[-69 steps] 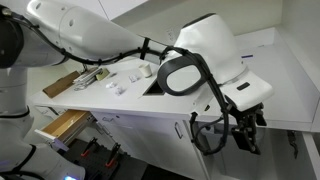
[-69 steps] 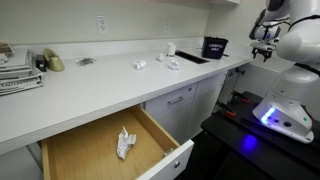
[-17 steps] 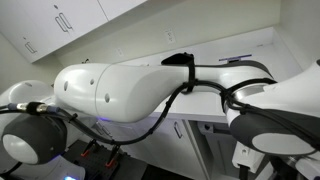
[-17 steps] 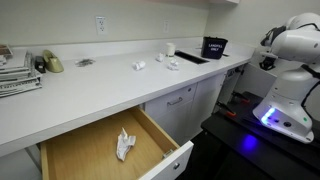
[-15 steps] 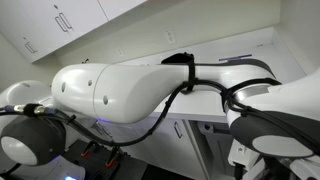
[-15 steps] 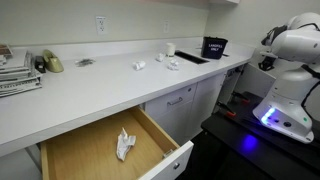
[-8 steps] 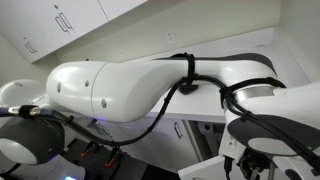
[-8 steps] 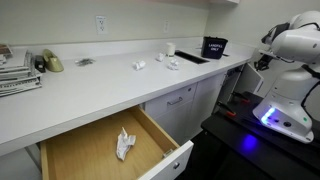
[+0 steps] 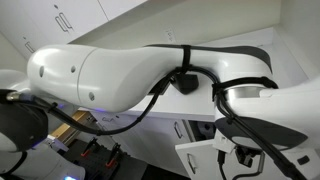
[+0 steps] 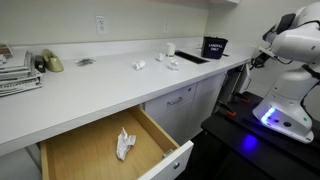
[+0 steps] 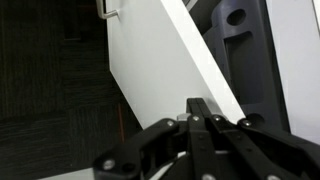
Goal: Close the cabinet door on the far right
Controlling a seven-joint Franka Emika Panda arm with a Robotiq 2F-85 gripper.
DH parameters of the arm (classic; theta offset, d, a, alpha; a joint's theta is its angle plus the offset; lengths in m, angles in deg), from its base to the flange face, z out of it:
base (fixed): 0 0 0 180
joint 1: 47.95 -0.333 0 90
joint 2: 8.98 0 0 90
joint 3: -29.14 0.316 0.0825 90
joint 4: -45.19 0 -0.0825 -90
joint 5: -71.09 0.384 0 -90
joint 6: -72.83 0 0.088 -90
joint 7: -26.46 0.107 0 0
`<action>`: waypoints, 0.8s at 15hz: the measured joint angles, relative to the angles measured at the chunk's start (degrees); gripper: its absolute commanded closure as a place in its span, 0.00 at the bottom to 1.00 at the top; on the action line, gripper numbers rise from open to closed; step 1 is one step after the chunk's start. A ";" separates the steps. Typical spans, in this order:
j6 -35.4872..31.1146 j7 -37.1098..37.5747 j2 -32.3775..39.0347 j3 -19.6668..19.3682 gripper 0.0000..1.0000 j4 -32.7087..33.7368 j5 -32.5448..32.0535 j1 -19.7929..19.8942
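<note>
The cabinet door (image 11: 150, 60) is a plain white panel that slants across the wrist view, with its short bar handle (image 11: 108, 11) at the top edge. My gripper (image 11: 200, 106) is shut with nothing between its fingers. Its black fingertips (image 11: 196, 110) rest against the door's face, near the panel's lower edge. In an exterior view the same white door (image 9: 200, 160) stands swung out at the lower right, below my large white arm (image 9: 130, 75). In an exterior view my arm (image 10: 292, 45) is at the right end of the counter, and the gripper itself is not clear there.
A light wooden drawer (image 10: 70, 155) stands pulled out at the front with a crumpled white scrap (image 10: 124, 144) inside. The white counter (image 10: 100, 88) carries small items and a black container (image 10: 214, 47). The robot base (image 10: 282, 112) glows blue. Upper wall cabinets (image 9: 60, 25) hang above.
My arm has swung across an exterior view, and the white door panel has come into sight at its lower right. The drawer and counter items have not moved.
</note>
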 measured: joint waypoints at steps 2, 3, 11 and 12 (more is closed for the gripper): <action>-3.75 -1.67 -2.19 0.67 1.00 -4.49 0.94 -0.39; -5.77 -2.42 -3.23 0.91 1.00 -6.73 1.38 -0.63; -22.61 -10.01 -11.65 1.97 1.00 -25.13 6.25 -3.99; -24.82 -11.22 -12.83 2.09 1.00 -27.52 7.33 -4.40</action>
